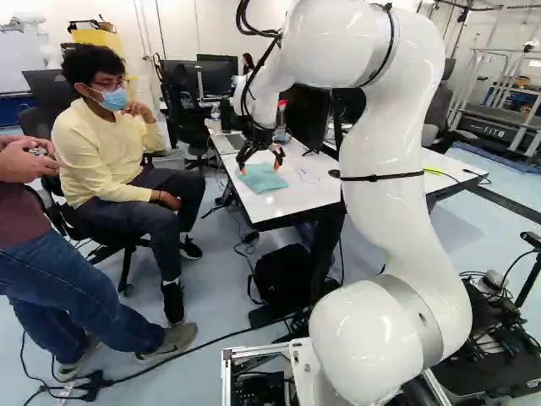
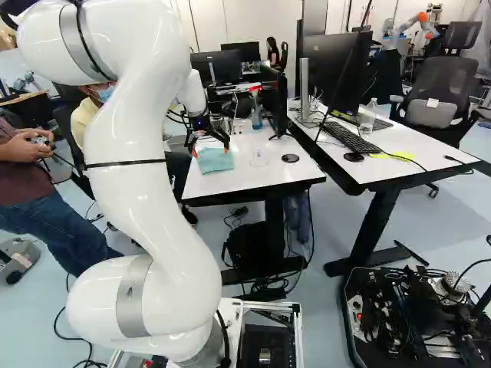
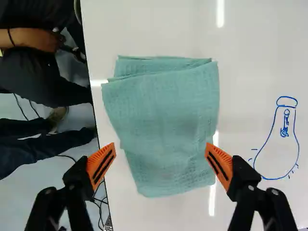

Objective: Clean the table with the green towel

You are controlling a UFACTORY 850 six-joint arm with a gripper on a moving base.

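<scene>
Nearest us, our white arm reaches ahead over the near part of the white table. At its end, the pincer is spread wide above the green towel, a finger toward each side and nothing gripped. The towel lies folded near the table's left edge. We judge the step in hand to be picking it up; next we should lower a little, close on the cloth with care for the hard top, then wipe rightward over the blue drawing. A shallow pinch might catch only the upper layer.

As for the views, only the wrist view shows the towel's uneven layers and the drawing's bulb shape clearly; in the base views it is a faint outline. We cannot tell there whether the fingertips touch cloth. Farther right, the right base view alone shows the keyboard on the second table.
</scene>
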